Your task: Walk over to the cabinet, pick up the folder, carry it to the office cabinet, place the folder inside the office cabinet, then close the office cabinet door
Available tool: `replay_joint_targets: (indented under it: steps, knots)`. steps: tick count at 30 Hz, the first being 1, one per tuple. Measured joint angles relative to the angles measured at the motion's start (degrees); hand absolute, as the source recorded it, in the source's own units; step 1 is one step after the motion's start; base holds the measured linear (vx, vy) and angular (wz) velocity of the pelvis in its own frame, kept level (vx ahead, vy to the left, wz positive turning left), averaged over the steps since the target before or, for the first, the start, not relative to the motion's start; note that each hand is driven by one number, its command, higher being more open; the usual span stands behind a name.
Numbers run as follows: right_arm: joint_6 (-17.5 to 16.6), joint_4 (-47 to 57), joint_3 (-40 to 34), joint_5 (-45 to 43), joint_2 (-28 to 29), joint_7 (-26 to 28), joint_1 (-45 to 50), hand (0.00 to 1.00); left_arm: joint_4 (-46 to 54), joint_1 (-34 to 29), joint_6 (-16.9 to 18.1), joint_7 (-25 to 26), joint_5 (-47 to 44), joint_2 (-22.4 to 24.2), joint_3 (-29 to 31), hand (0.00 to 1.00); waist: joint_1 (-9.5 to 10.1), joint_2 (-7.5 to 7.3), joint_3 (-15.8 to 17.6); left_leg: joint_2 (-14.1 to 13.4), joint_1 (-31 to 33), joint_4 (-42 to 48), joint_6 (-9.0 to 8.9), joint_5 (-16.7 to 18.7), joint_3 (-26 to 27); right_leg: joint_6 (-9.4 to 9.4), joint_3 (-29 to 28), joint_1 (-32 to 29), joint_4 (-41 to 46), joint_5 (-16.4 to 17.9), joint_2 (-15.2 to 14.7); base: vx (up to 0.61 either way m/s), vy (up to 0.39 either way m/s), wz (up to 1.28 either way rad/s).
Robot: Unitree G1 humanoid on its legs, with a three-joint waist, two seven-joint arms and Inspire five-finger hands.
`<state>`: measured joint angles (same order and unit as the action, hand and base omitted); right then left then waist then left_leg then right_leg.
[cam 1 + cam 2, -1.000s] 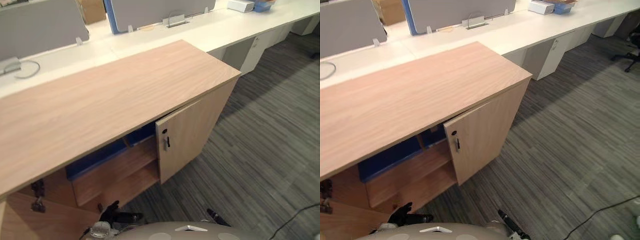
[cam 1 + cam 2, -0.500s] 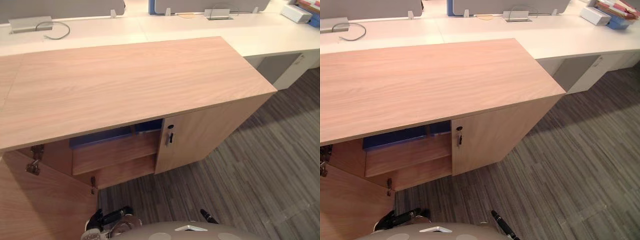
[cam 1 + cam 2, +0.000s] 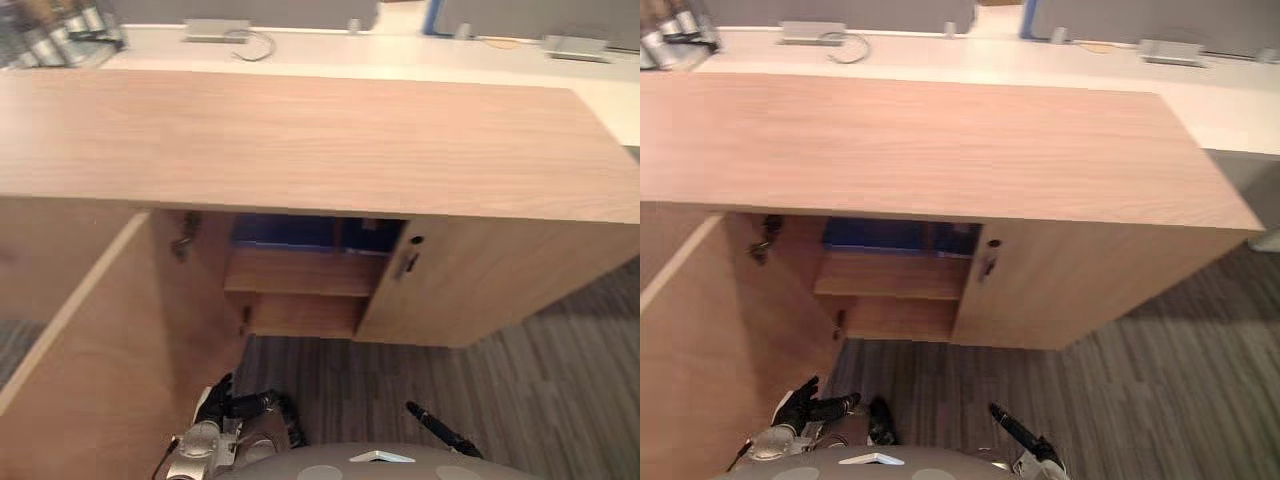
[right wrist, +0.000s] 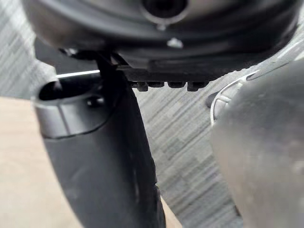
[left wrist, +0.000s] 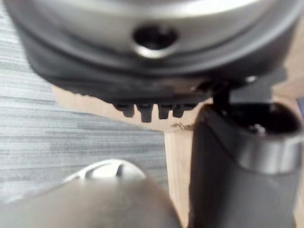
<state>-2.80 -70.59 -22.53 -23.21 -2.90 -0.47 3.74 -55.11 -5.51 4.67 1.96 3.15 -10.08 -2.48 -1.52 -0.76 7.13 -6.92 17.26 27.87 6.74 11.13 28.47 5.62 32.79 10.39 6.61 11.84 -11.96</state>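
A blue folder point(image 3: 290, 232) lies flat on the upper shelf inside the wooden cabinet point(image 3: 300, 140), partly hidden under the cabinet's top. The cabinet's left door point(image 3: 100, 350) swings wide open toward me. Its right door point(image 3: 480, 290), with a keyhole and small handle point(image 3: 408, 262), stands almost shut. My left hand point(image 3: 225, 405) hangs low beside the open door, fingers relaxed, holding nothing. My right hand point(image 3: 1015, 432) hangs low over the carpet in front of the right door, fingers straight and empty. Both hands are well short of the shelf.
A long white desk point(image 3: 330, 55) with cable boxes and grey partitions runs behind the cabinet. A lower shelf point(image 3: 300, 315) sits under the folder's shelf. Grey striped carpet point(image 3: 520, 400) spreads in front and to the right.
The camera has swung left, so the cabinet now faces me squarely and the open left door looms larger. Both hands stay low and empty.
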Motion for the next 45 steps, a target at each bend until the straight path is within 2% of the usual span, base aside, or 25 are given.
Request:
replay_joint_targets:
  steps: [1,2,3,4,5,7,10,11,15,17,22,23,25,27,28,29,30,32,34,36,39,41,45]
  knots:
    - [0.04,0.66,-1.55,0.16,-0.07,-0.02,0.13,1.00,-0.11,-0.99,-0.02,-0.01,0.01,0.25,0.41,1.00,0.51,1.04,0.07,-3.31,-0.81,9.92,-1.23,4.06,2.28,1.54,2.02,0.10,0.72,-0.96,-0.77,-0.08,0.119,1.06]
    - [-0.06,0.98,-2.08,0.25,-0.31,-0.10,0.48,1.00,-0.24,-1.73,-0.02,-0.04,0.07,0.61,0.44,1.00,0.70,1.97,0.04,-5.04,-2.04,12.11,-2.43,5.30,2.51,1.94,2.82,0.46,0.97,-1.14,-0.54,-0.02,0.160,0.88]
    - [-0.05,1.79,-3.78,0.33,-1.02,-0.11,1.19,1.00,-1.33,-2.07,-0.19,-0.22,1.20,2.16,0.31,1.00,0.26,4.39,-0.36,-5.09,-3.72,7.96,-5.03,9.52,1.29,2.64,5.19,0.63,2.38,-1.36,0.78,0.03,0.232,1.15]
    - [0.24,1.74,-5.22,0.30,-0.53,-0.19,0.51,1.00,-1.70,-0.88,-0.67,-1.18,1.96,1.23,0.31,1.00,-0.23,3.20,0.09,-1.40,-4.38,3.77,-3.21,7.97,0.20,2.41,6.83,0.45,2.75,-1.66,-0.78,0.05,0.243,1.20]
    - [0.50,1.62,-5.56,0.33,-0.07,-0.12,0.40,1.00,-1.70,-0.55,-0.74,-1.34,2.01,0.95,0.28,1.00,-0.03,2.27,0.34,0.63,-5.09,0.73,-2.50,6.41,-0.26,1.88,7.01,0.12,2.66,-2.05,-1.51,0.01,0.261,1.00]
    - [0.89,1.78,-6.19,0.42,0.59,0.08,0.33,1.00,-2.30,-0.75,-1.11,-1.35,1.99,0.87,0.43,1.00,-0.02,1.63,0.29,4.86,-7.52,-8.55,-1.59,1.24,-2.09,1.36,6.99,-1.92,2.93,-2.34,-1.44,-0.05,0.206,0.58]
    - [0.94,2.89,-6.15,0.39,0.80,0.17,0.25,1.00,-3.34,-0.91,-1.13,-1.35,1.99,1.05,0.43,1.00,-0.48,1.84,0.29,8.29,-11.29,-17.70,-0.85,-3.74,-3.91,0.67,7.75,-4.48,4.51,-2.69,-1.49,-0.10,0.047,0.39]
    - [0.96,2.94,-6.15,0.37,0.88,0.22,0.20,1.00,-3.53,-0.93,-1.11,-1.34,1.97,1.18,0.64,1.00,-0.41,1.76,0.25,9.82,-12.93,-21.37,-0.37,-5.72,-4.77,-0.54,7.69,-5.91,5.33,-3.58,-2.12,-0.12,-0.011,0.40]
    - [1.03,2.89,-6.01,0.41,0.57,-0.11,-0.08,1.00,-4.07,-2.40,-1.13,-1.29,1.58,2.46,3.12,1.00,-0.04,2.17,-0.40,11.49,-15.27,-28.32,-1.21,-8.91,-5.83,-0.37,7.45,-6.93,6.13,-3.66,-2.45,-0.09,-0.025,0.16]
    - [1.05,2.90,-6.08,0.22,0.71,-0.05,-0.10,1.00,-4.47,-4.07,-1.19,-1.21,-0.59,3.30,5.57,1.00,-0.20,2.38,-0.49,12.05,-16.97,-33.08,-3.03,-11.38,-5.85,-0.45,7.55,-7.21,5.19,-3.61,-1.94,-0.06,-0.050,-0.03]
    - [1.01,2.97,-6.00,0.26,0.82,0.05,0.41,1.00,-5.43,-4.04,-1.16,-1.32,-0.75,3.56,6.85,1.00,-0.25,1.82,-0.40,12.43,-17.88,-33.10,-2.62,-11.93,-7.56,-0.12,7.92,-5.84,7.67,-2.59,-2.79,-0.01,-0.049,0.11]
    - [0.94,3.14,-6.03,0.20,0.82,0.13,0.51,1.00,-5.40,-3.96,-1.14,-1.33,-0.75,3.59,6.82,1.00,-0.36,2.28,-0.61,12.55,-17.91,-33.11,-2.12,-11.64,-8.40,0.09,7.07,-6.37,9.74,-2.64,-3.03,0.02,-0.014,0.35]
    - [0.82,4.13,-5.98,-0.11,1.02,0.52,1.76,1.00,-5.37,-3.82,-0.93,-1.41,-0.77,3.36,6.34,1.00,-1.09,2.22,-0.79,12.46,-18.12,-33.09,-1.80,-11.52,-12.15,-1.67,-5.16,-10.62,19.54,-2.57,-4.09,0.06,0.020,0.70]
    - [0.84,4.13,-5.99,-0.16,1.39,0.94,2.81,1.00,-5.40,-3.90,-0.91,-1.41,-0.81,2.69,6.20,1.00,-1.64,1.51,-0.83,12.47,-18.09,-33.07,-2.02,-11.67,-14.70,-2.15,-12.31,-11.45,21.72,-1.66,-3.81,0.11,-0.009,0.98]
    - [0.98,3.79,-6.03,-0.16,1.70,1.10,3.56,1.00,-5.43,-4.00,-0.93,-1.40,-0.83,2.24,6.17,1.00,-1.64,0.45,-1.39,12.47,-17.78,-33.05,-2.39,-11.92,-16.21,-1.73,-15.58,-11.46,21.16,-1.70,-3.78,0.18,-0.065,1.10]
    - [0.97,3.63,-6.02,-0.12,2.52,1.13,4.27,1.00,-5.41,-4.08,-0.93,-1.38,-1.06,1.74,6.17,1.00,-1.54,-0.36,-1.83,12.43,-17.55,-33.04,-2.77,-12.14,-17.16,-0.31,-17.55,-11.30,19.21,-1.65,-3.76,0.14,-0.054,0.73]
    - [0.96,3.43,-6.07,-0.13,2.70,1.15,4.38,1.00,-5.42,-4.18,-0.93,-1.38,-1.18,1.61,6.18,1.00,-1.51,-0.67,-2.04,12.43,-17.42,-33.04,-2.88,-12.22,-17.30,-0.11,-17.74,-11.17,18.54,-1.75,-3.75,0.13,-0.080,0.52]
    - [1.26,1.29,-6.09,-0.03,3.15,1.19,4.35,1.00,-5.29,-5.27,-0.94,-1.41,-3.05,0.68,6.74,1.00,-0.87,-2.79,-3.55,12.40,-16.19,-32.98,-4.07,-13.04,-17.51,1.36,-17.09,-10.37,10.66,-2.88,-3.66,0.10,-0.119,0.18]
    - [1.33,0.20,-6.13,0.00,3.53,1.24,4.37,1.00,-5.26,-5.80,-0.97,-1.39,-3.29,0.46,8.04,1.00,-0.24,-4.02,-4.30,12.39,-15.85,-32.79,-4.08,-13.56,-17.33,1.73,-16.53,-9.57,3.94,-4.59,-2.43,0.09,-0.175,-0.05]
    - [1.27,0.10,-6.13,0.01,3.55,1.50,4.26,1.00,-5.42,-5.70,-0.98,-1.16,-5.33,0.87,8.69,1.00,-0.23,-4.21,-4.62,11.50,-15.91,-32.80,-4.29,-13.95,-17.58,1.87,-15.66,-7.49,0.19,-4.57,-0.91,0.07,-0.198,-0.03]
    - [1.09,0.33,-6.29,-0.13,3.48,1.53,4.25,1.00,-6.13,-5.76,-0.95,-0.82,-8.30,1.83,10.97,1.00,-0.22,-3.54,-4.34,9.80,-16.12,-32.88,-5.21,-14.90,-18.26,1.78,-15.10,-6.49,-1.25,-4.52,0.75,0.04,-0.172,0.04]
    - [1.02,0.43,-6.73,-0.11,3.54,1.53,4.28,1.00,-6.43,-5.85,-0.99,-0.63,-8.39,2.48,12.79,1.00,-0.24,-3.36,-4.05,8.66,-16.93,-32.99,-5.99,-15.31,-20.54,1.70,-13.29,-4.14,-2.06,-4.50,2.24,0.04,-0.183,0.37]
    - [0.79,0.41,-6.71,0.30,3.39,1.58,4.13,1.00,-6.18,-5.86,-0.98,-0.61,-9.69,2.54,13.75,1.00,0.00,-3.53,-3.37,7.98,-17.49,-32.77,-6.90,-15.91,-24.05,1.34,-10.41,-2.01,-2.04,-4.34,3.31,-0.01,-0.089,0.49]
